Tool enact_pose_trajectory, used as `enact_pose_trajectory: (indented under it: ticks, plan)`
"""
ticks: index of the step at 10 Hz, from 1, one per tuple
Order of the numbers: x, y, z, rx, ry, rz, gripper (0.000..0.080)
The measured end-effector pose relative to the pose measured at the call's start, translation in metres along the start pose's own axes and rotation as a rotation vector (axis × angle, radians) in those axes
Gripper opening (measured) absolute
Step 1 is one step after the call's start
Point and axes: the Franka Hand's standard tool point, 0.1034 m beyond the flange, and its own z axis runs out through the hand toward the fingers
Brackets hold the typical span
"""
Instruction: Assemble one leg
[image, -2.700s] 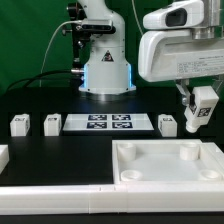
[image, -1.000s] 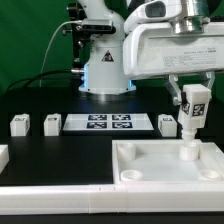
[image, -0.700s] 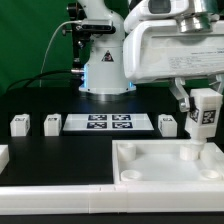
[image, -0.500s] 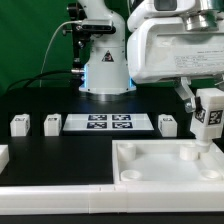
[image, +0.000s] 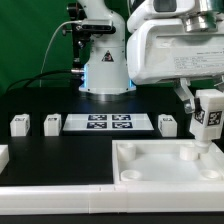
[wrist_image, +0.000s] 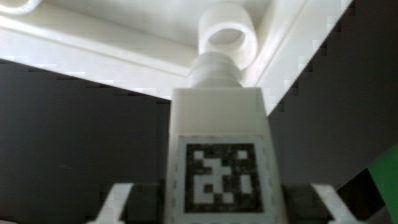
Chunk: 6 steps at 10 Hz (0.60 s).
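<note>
Legs lie loose on the tabletop (image: 60, 150). Toward its edge on the exterior view's left, the first spare leg (image: 18, 125) and the second spare leg (image: 51, 124) stand side by side. The marker board (image: 108, 123) comes next, midway along, with the third spare leg (image: 167, 124) just beside its end. Along the edge nearest the exterior camera spreads the tray piece (image: 150, 168), its corner socket (image: 190, 153) unfilled. Toward the edge on the exterior view's right, our claw (wrist_image: 221, 208) is clenched around the leg (image: 209, 120), which is upright with its narrow tip low by that socket. We cannot tell whether they touch. We judge seating to be the step in hand. Our worry is misalignment: a tip off the socket's centre could catch on the rim, tilting the leg in the grip or shoving the tray piece aside.
</note>
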Motion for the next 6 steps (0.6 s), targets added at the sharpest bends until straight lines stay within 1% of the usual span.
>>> enact_pose_trajectory:
  ticks: [2, 4, 5, 6]
  plan:
    - [0.007, 0.001, 0.005, 0.001, 0.006, 0.001, 0.0292]
    - [0.013, 0.001, 0.007, 0.002, 0.009, 0.001, 0.0292]
    - [0.015, 0.002, 0.009, 0.002, 0.011, 0.002, 0.0292]
    - [0.012, 0.001, 0.013, 0.005, 0.005, 0.002, 0.0292]
